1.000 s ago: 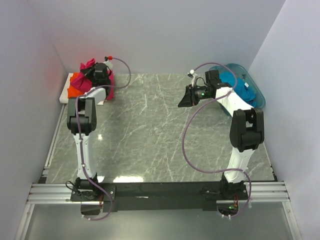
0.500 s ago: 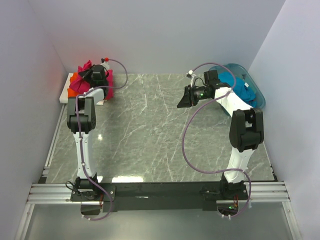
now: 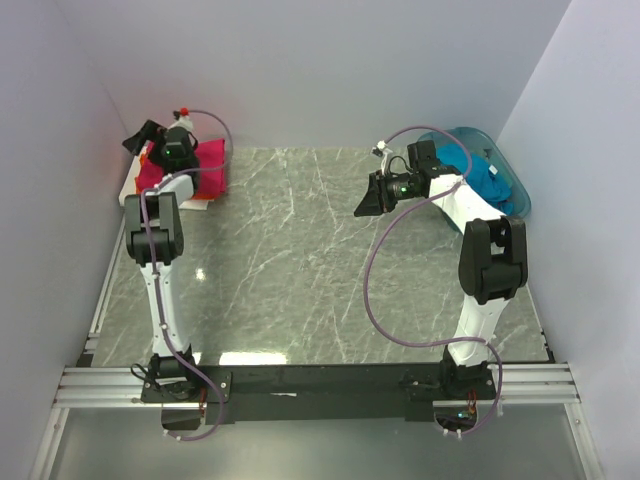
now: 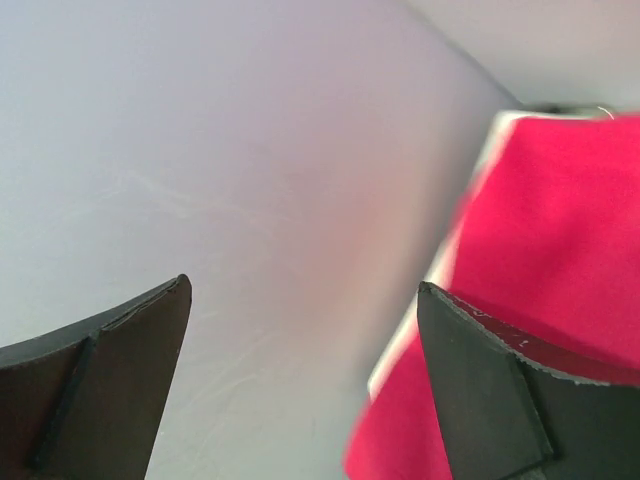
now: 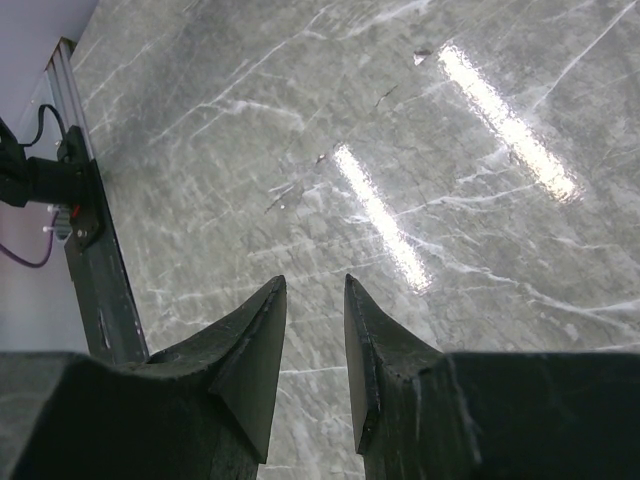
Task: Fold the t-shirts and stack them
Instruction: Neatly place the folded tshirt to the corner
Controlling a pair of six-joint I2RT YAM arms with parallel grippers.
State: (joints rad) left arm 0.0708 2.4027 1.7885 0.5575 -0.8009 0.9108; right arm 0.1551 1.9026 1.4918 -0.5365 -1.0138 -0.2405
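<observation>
at back left, one red t-shirt [image 3: 208, 168]

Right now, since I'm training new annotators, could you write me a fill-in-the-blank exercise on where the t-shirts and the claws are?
1. The left claw stands ____, with nothing in it.
2. The magenta-red t-shirt lies at the table's far ____ corner.
3. The teal-blue t-shirt lies ____ the basket.
4. The right claw, over bare table, holds ____.
Missing words: open; left; inside; nothing.
</observation>
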